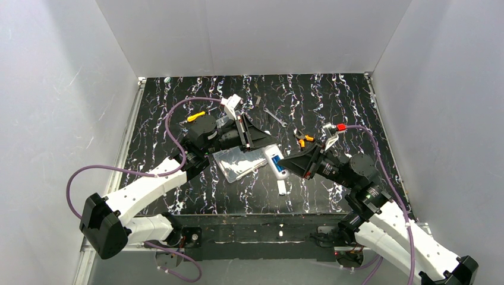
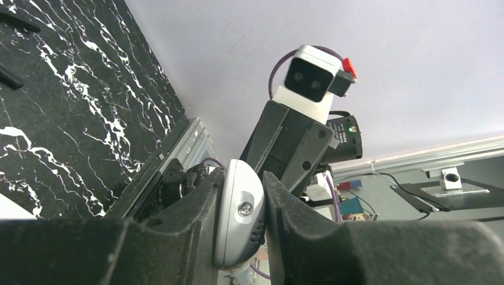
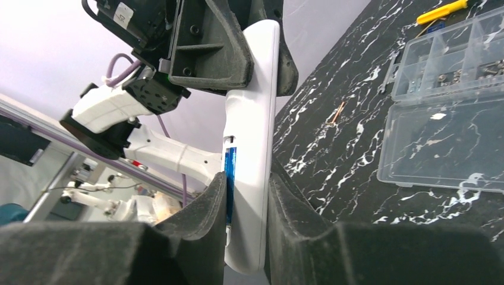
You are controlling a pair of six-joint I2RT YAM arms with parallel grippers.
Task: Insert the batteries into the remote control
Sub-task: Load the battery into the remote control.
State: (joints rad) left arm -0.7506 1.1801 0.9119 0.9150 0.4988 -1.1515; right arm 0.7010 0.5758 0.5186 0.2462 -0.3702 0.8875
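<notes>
Black marbled worktop (image 1: pixel 333 101), both arms meeting mid-worktop. Clear box (image 3: pixel 440 136) lies open just left of the meeting point, lid flat.

Left end effector (image 2: pixel 241 219) is narrow, clamped on one end of the remote (image 3: pixel 252 119). Right end effector (image 3: pixel 246 202) is narrow too, gripping the other end. The remote spans between them and looks lifted off the worktop, over the box's right edge.

Handling, as a judgement:
- Remote: light, stiff plastic, smooth so likely slippery. Take it on the long side edges, keeping the pads off the recess.
- Squeezing hard could flex the thin shell.

A blue battery (image 3: pixel 230 172) shows in the recess on the remote's back. Cannot tell whether both are in. Batteries are small, hard and round, so they roll and may drop out if the recess tips down.

Around:
- Pliers (image 1: pixel 304 141) sit just beyond the right end effector.
- A screwdriver (image 3: pixel 443 10) lies past the box.
- A small white cover (image 1: pixel 282 188) lies on the worktop near, below the remote.

The box is the closest obstacle to setting the remote down.
</notes>
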